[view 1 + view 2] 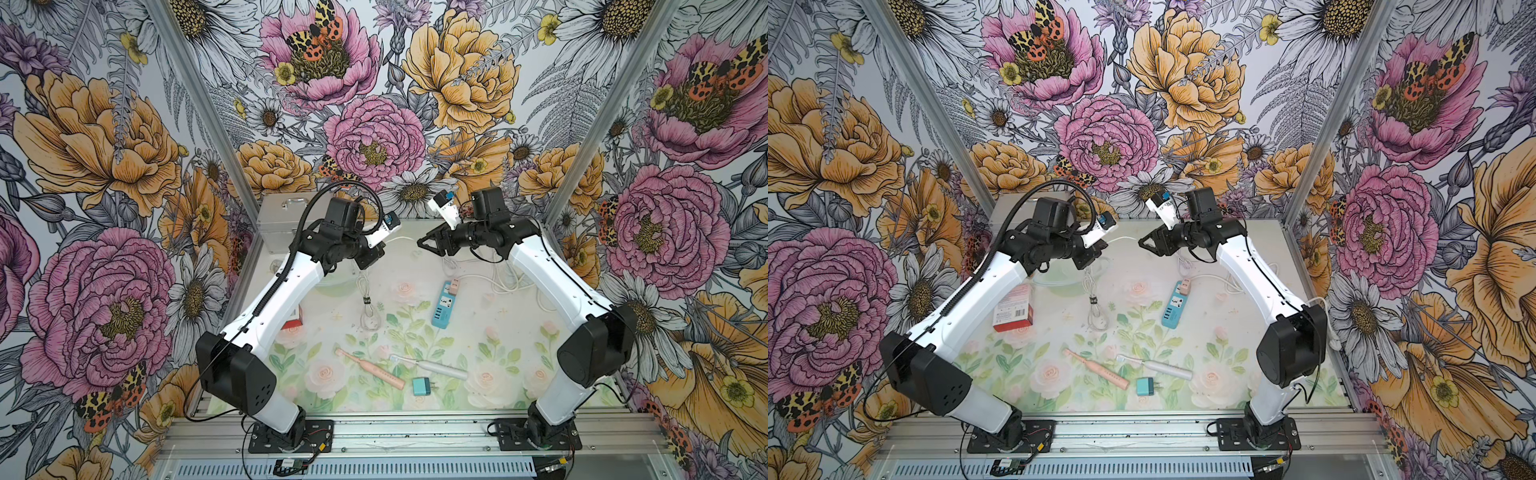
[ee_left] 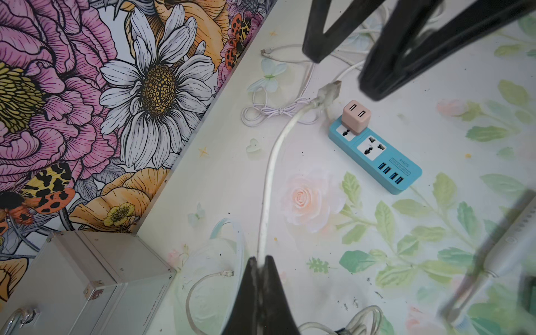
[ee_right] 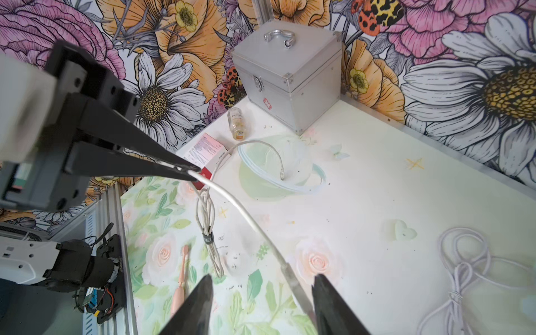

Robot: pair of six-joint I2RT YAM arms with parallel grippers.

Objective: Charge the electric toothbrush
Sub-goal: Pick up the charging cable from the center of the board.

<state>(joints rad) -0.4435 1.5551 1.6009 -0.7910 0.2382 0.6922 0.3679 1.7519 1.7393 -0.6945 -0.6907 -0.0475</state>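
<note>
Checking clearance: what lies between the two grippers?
A white cable, pinched by the left gripper, reaching the open right gripper; clearest in the right wrist view.

The left arm [image 1: 286, 291] and right arm [image 1: 548, 278] pair white shells with chunky black joint housings. A ribbed black conduit [image 1: 258, 308] lines the left arm. The left gripper [image 2: 261, 258] and right gripper [image 3: 262, 278] taper to black points.

red emblem on silver case [image 3: 290, 72]; power strip [image 2: 377, 156] label illegible

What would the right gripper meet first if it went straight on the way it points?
The plug of the white cable, lying between its open jaws; past it, probably the left gripper holding that cable; depth unclear.
</note>
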